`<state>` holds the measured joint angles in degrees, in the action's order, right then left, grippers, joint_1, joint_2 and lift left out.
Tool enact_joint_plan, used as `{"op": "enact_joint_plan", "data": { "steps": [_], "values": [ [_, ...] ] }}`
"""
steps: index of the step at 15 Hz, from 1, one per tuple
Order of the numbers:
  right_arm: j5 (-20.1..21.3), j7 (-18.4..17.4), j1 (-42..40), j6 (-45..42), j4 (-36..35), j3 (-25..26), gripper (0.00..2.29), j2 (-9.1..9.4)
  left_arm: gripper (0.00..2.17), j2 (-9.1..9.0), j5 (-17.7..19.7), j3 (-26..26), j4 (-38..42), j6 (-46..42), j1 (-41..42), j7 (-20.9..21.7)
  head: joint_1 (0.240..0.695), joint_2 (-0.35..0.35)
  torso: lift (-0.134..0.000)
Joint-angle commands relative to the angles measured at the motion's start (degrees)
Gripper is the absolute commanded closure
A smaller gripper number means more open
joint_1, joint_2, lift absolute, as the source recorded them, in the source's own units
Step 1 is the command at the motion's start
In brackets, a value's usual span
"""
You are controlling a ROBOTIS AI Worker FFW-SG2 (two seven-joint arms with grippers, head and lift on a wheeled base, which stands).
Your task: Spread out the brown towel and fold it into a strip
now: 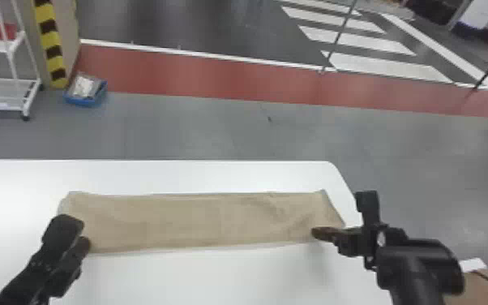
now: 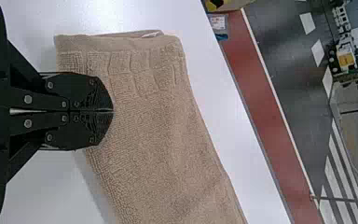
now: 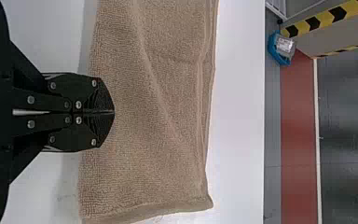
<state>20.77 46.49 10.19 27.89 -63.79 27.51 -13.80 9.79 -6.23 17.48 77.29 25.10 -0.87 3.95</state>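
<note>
Floor (image 1: pixel 215 129): gray, beyond the desk, w/ a red band (image 1: pixel 198 77) running side to side and white stripes on dark gray farther off, upper R of head view.
Desk (image 1: pixel 154 174): white top, rounded far R corner; carries the towel.
Rack (image 1: pixel 31 91): white frame on small wheels, on the floor, far L.
Post (image 1: pixel 52 44): yellow & black slanted stripes, just R of the rack.
Brown towel (image 1: pixel 198 221): on the desk, folded into a long strip lying L to R. Mostly flat, w/ a few creases toward the R end, which slants; L end shows stacked layers and a ribbed band in L wrist view.
R arm (image 1: pixel 417 263): black, in from bottom edge, R side.
L arm (image 1: pixel 24 280): black, in from bottom L corner.
Blue tray (image 1: pixel 87 99): on the floor by the post's foot, w/ a clear bag in it.
L claw (image 1: pixel 75 236): fingers together, nothing seen btwn them; tips over the towel's near edge, nr its L end. Can't tell if touching.
R claw (image 1: pixel 321 233): also closed up, no cloth seen btwn fingers; tips over the near edge, nr the R end. Contact unclear too.
</note>
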Motion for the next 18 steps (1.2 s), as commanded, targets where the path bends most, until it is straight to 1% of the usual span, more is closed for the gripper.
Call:
{"op": "enact_joint_plan", "data": {
  "steps": [1, 3, 6, 8, 10, 11, 12, 13, 15, 16, 17, 18],
  "values": [
    [0.1, 0.4, -0.2, 0.4, -0.1, -0.3, 1.89, 0.0, 1.92, 0.14, -0.1, -0.1, 0.1, 0.5, 0.4, 0.0, 0.695, -0.317, 0.0],
    [0.0, 0.5, -0.7, 1.3, -0.8, -0.4, 1.89, 0.0, 1.92, 0.32, -0.2, -0.6, 1.2, 1.4, 1.5, 0.4, 0.695, -0.314, 0.0],
    [-0.1, 1.5, -1.8, 3.5, -2.7, -0.3, 1.89, 0.0, 1.92, 1.73, -0.3, -1.8, 6.0, 4.6, 4.3, 1.1, 0.695, -0.312, 0.0],
    [-0.1, 1.8, -2.4, 5.5, -4.5, -0.5, 1.89, 0.09, 1.92, 2.08, -0.2, -3.2, 8.2, 6.2, 5.9, 2.1, 0.695, -0.306, 0.0],
    [-0.4, 2.6, -3.1, 7.4, -6.2, -0.4, 1.89, 0.27, 1.92, 2.43, -0.1, -3.3, 9.5, 6.7, 6.7, 2.4, 0.695, -0.303, 0.0],
    [-0.6, 3.0, -4.0, 8.8, -7.5, -0.3, 1.89, 0.44, 1.92, 3.04, 0.2, -3.6, 10.6, 6.7, 7.5, 2.6, 0.695, -0.301, 0.0],
    [-0.7, 3.2, -4.7, 9.3, -9.2, -0.3, 1.89, 0.53, 1.92, 3.22, 0.3, -4.2, 11.7, 6.9, 8.3, 2.7, 0.695, -0.297, 0.0],
    [-0.7, 3.6, -5.4, 9.9, -9.3, 0.1, 1.89, 0.7, 1.92, 3.22, 0.3, -4.6, 12.5, 7.0, 8.9, 3.2, 0.695, -0.295, 0.0],
    [-1.6, 5.4, -6.7, 13.0, -15.3, 0.7, 1.89, 1.23, 1.9, 3.31, 0.6, -5.1, 15.4, 7.2, 10.1, 4.0, 0.695, -0.294, 0.0],
    [-1.9, 6.5, -7.0, 14.4, -17.3, 1.3, 1.89, 1.41, 1.81, 3.31, 0.8, -5.1, 16.9, 7.2, 10.6, 4.0, 0.695, -0.294, 0.0],
    [-2.0, 7.7, -7.1, 15.5, -19.0, 1.6, 1.88, 1.41, 1.76, 3.31, 1.2, -6.5, 18.6, 6.9, 11.4, 4.1, 0.695, -0.296, 0.0],
    [-1.4, 8.8, -6.9, 15.7, -20.7, 1.6, 1.68, 1.41, 1.69, 3.31, 2.2, -7.2, 20.1, 6.5, 11.9, 4.3, 0.695, -0.295, 0.0]
  ]
}}
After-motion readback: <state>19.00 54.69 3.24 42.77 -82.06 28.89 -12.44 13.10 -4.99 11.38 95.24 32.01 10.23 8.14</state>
